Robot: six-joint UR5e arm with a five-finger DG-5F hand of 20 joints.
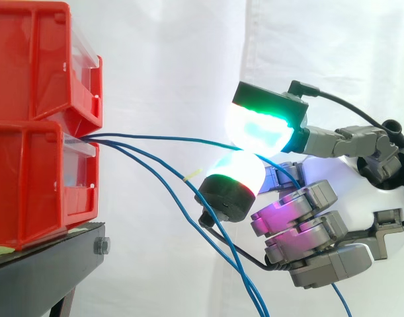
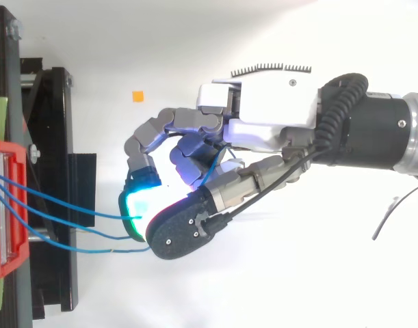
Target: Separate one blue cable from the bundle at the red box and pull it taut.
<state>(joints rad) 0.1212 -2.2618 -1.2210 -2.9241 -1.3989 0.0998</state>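
Two red boxes point(image 1: 36, 99) sit stacked on a black stand at the left. A bundle of three blue cables comes out between them. The top blue cable point(image 1: 162, 138) runs almost straight to my hand point(image 1: 307, 231), pinched between a green-glowing fingertip point(image 1: 258, 125) and the thumb pad point(image 1: 231, 181). The other two cables point(image 1: 244, 285) sag down below the hand. From above, the hand point(image 2: 263, 123) is curled to the right of the red box point(image 2: 7, 205). A blue strand point(image 2: 212, 164) shows inside the palm, and a tail point(image 1: 340, 300) hangs under the hand.
The black stand point(image 2: 55, 137) reaches out from under the boxes toward the hand. A small orange marker point(image 2: 137, 96) lies on the white surface beyond it. A white curtain hangs behind.
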